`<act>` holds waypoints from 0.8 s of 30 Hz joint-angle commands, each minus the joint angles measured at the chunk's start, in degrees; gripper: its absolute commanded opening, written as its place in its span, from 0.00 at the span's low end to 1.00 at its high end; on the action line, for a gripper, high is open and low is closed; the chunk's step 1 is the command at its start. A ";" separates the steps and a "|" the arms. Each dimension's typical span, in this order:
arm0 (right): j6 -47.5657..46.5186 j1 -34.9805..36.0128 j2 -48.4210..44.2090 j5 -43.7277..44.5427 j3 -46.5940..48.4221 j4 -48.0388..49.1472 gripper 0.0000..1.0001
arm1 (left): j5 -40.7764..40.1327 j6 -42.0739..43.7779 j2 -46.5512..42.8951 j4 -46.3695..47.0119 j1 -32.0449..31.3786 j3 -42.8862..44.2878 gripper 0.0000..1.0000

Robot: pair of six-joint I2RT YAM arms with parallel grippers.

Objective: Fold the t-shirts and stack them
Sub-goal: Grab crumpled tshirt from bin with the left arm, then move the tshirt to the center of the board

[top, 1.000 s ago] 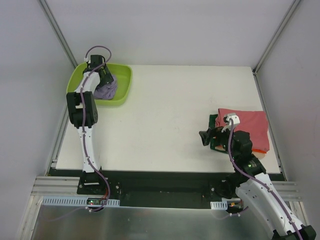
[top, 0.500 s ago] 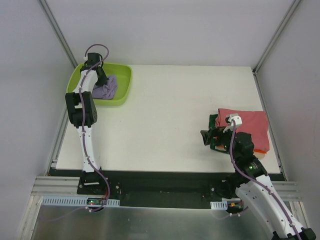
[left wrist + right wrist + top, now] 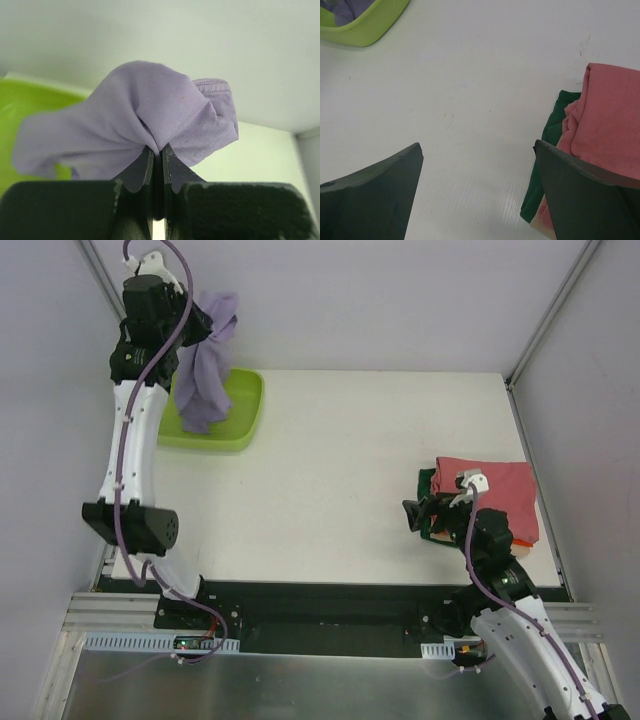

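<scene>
Clearly the left gripper (image 3: 156, 150) is clenched on a bunch of the lilac shirt (image 3: 150, 107), its jaws pressed together with cloth pinched between them. The shirt hangs from that pinch in a crumpled column, held high over the lime-green tub (image 3: 248, 415) at the far-left corner of the table (image 3: 350, 460). Whether its lower end touches the tub's floor I cannot tell. Near the right edge, the right gripper (image 3: 477, 147) is released, with its jaws spread wide and nothing between them. It hovers low just beside the stack: a folded red shirt (image 3: 495, 490) on top, a dark green shirt (image 3: 428, 480) peeping out at the left side, and a sliver of orange shirt (image 3: 518, 540) at the near side.

By my reading, the step in hand is fetching the one unfolded shirt out of the tub. The next move calls for carrying it to the bare middle of the table and lowering it so it spreads. Since it hangs bunched from a single point, the free arm would likely need a second hold, on a shoulder or hem, to pull it flat before any fold.
</scene>
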 commanded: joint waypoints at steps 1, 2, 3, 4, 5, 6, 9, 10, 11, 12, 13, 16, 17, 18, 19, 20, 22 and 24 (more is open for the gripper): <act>0.41 0.02 -1.57 -0.99 1.59 1.87 0.96 | 7.11 1.45 -12.56 4.88 -5.76 -1.03 0.00; 0.32 0.02 -1.92 -0.81 1.42 1.96 0.96 | 8.34 1.72 -14.59 5.67 -7.17 -1.65 0.00; 0.32 -0.06 -2.36 -0.55 1.15 2.04 0.96 | 10.35 1.37 -16.09 6.20 -8.66 -2.26 0.00; 0.50 0.11 -2.63 -0.55 1.06 2.13 0.96 | 13.51 1.20 -17.67 6.90 -9.54 -2.62 0.00; 0.50 0.02 -2.89 -0.63 0.89 2.22 0.96 | 16.06 0.85 -18.90 7.87 -10.51 -2.62 0.00; 0.50 0.02 -3.16 -0.72 0.89 2.31 0.96 | 18.61 -0.11 -20.13 8.83 -11.22 -2.88 0.00; 0.59 0.02 -3.51 -0.63 0.71 2.31 0.96 | 25.29 -3.63 -22.60 12.35 -12.71 -3.50 0.00; 0.59 0.02 -3.68 -0.46 0.71 2.31 0.96 | 27.32 -4.86 -22.78 13.40 -13.15 -3.41 0.00; 0.59 0.02 -3.95 -0.37 0.62 2.40 0.96 | 29.34 -5.74 -22.95 14.11 -13.68 -3.06 0.00; 0.59 0.11 -4.12 -0.11 0.62 2.40 0.96 | 30.23 -6.62 -23.04 14.55 -14.12 -2.89 0.00; 0.67 0.11 -4.30 0.07 0.54 2.31 0.96 | 30.85 -7.76 -23.13 14.99 -14.73 -2.97 0.00; 0.67 0.02 -4.74 0.59 0.36 2.31 0.96 | 32.69 -9.00 -22.78 16.14 -16.93 -3.58 0.00; 0.67 -0.06 -4.83 0.68 0.36 2.31 0.96 | 33.57 -9.35 -22.52 16.49 -17.63 -3.94 0.00; 0.76 0.02 -5.00 0.77 0.36 2.31 0.96 | 33.84 -9.79 -22.43 16.93 -18.68 -4.90 0.00; 0.67 0.02 -5.09 0.95 0.27 2.31 0.96 | 33.75 -9.97 -22.52 17.45 -19.82 -6.47 0.00; 0.67 0.11 -5.18 1.12 0.18 2.40 0.96 | 33.75 -9.97 -22.69 18.33 -21.14 -8.23 0.00; 0.76 0.02 -4.92 1.21 0.10 2.48 0.96 | 33.49 -10.06 -22.78 20.08 -23.69 -12.62 0.00; 0.67 0.02 -4.57 1.21 0.27 2.48 0.96 | 32.87 -9.88 -22.26 22.81 -25.63 -18.06 0.00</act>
